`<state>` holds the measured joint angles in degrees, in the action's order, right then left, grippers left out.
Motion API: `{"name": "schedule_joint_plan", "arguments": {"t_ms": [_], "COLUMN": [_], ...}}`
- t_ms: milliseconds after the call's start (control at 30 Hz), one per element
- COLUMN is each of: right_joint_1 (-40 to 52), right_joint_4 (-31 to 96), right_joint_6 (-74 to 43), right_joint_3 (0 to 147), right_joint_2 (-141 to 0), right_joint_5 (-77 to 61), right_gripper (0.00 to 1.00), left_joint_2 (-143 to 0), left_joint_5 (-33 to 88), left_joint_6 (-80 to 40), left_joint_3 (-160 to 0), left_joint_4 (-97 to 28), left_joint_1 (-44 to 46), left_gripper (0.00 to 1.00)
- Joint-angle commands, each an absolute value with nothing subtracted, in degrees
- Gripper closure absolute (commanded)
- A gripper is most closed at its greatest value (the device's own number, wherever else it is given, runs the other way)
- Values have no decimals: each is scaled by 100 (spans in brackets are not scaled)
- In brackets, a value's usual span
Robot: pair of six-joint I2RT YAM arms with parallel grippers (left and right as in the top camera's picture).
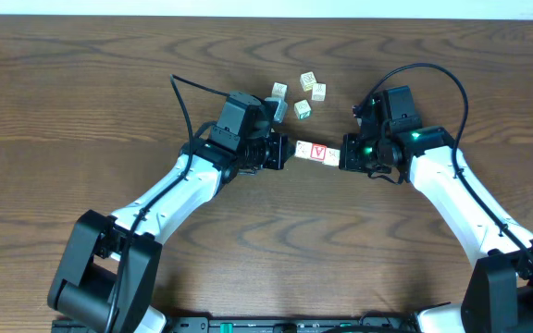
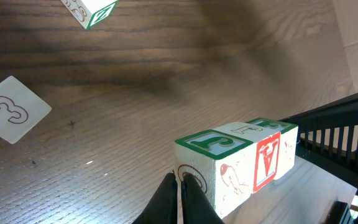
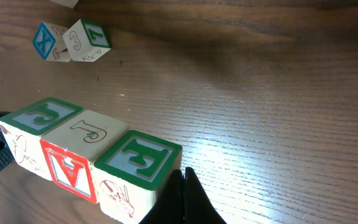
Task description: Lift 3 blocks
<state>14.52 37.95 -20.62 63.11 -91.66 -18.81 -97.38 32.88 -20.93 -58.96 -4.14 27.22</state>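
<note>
Three wooden blocks form a tight row between my two grippers: a pale one (image 1: 302,149), a red-faced one (image 1: 319,153) and another pale one (image 1: 333,155). My left gripper (image 1: 288,151) is shut, and its closed tips (image 2: 179,179) press on the end of the green-topped J block (image 2: 213,162). My right gripper (image 1: 342,157) is shut too, its tips (image 3: 183,173) against the green-topped E block (image 3: 138,168). The red V block (image 3: 70,168) sits in the middle. Neither gripper has a block between its jaws. The row is held up off the table.
Several loose cubes lie beyond the row, among them one at the left (image 1: 278,91), a cube at the top (image 1: 309,80) and a nearer cube (image 1: 302,109). A blue X cube (image 3: 44,40) and a "3" cube (image 3: 86,38) stand together. The tabletop (image 1: 81,92) is dark wood.
</note>
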Motion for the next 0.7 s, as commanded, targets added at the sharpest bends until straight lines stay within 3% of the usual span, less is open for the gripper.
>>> {"name": "schedule_joint_plan", "arguments": {"t_ms": [0, 667], "right_joint_1": [1833, 1848], "right_joint_4": [3664, 3708], "right_joint_6": [-2051, -2014], "right_joint_3": [6595, 6595], "right_joint_2": [-9021, -9024], "right_joint_5": [-3621, -3448], "right_gripper": [99, 99], "left_joint_2": [-9653, -9655], "left_joint_5": [4392, 4392], "left_joint_6": [-2014, -1951], "left_joint_3": [-6208, -6206], "left_joint_4": [-279, -344], "left_joint_1": [3159, 3159], "left_gripper": [92, 93]}}
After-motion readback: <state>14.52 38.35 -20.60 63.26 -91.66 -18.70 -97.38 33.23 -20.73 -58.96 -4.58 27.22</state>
